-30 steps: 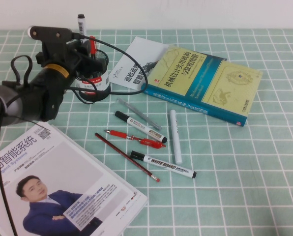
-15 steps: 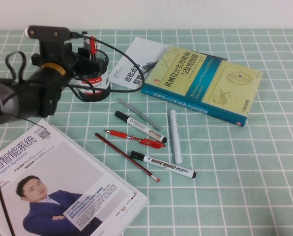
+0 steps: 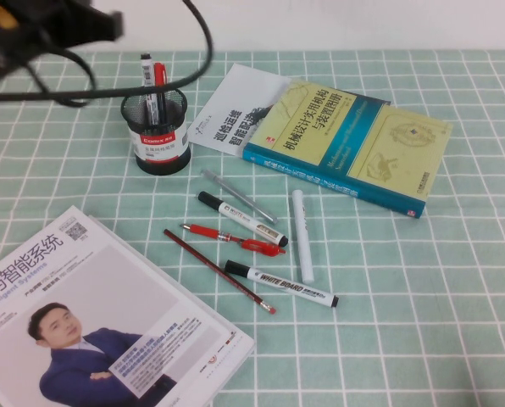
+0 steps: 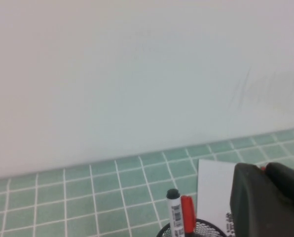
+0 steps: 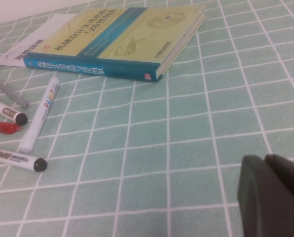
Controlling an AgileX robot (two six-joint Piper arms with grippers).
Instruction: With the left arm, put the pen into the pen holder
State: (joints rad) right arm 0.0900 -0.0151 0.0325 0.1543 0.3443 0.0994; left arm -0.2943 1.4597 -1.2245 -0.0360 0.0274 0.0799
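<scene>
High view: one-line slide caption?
Pen stands upright in the pen holder; left gripper raised up-left of it, right gripper out of view.

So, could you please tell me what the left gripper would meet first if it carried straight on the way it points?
Probably the white wall; depth is unclear. The left gripper is raised above the pen holder.

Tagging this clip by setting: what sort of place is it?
Probably a desk or study mock-up: a checked green tablecloth holding a textbook, a magazine, loose pens, and a pen holder. Left gripper is above the holder; right gripper is low over cloth.
</scene>
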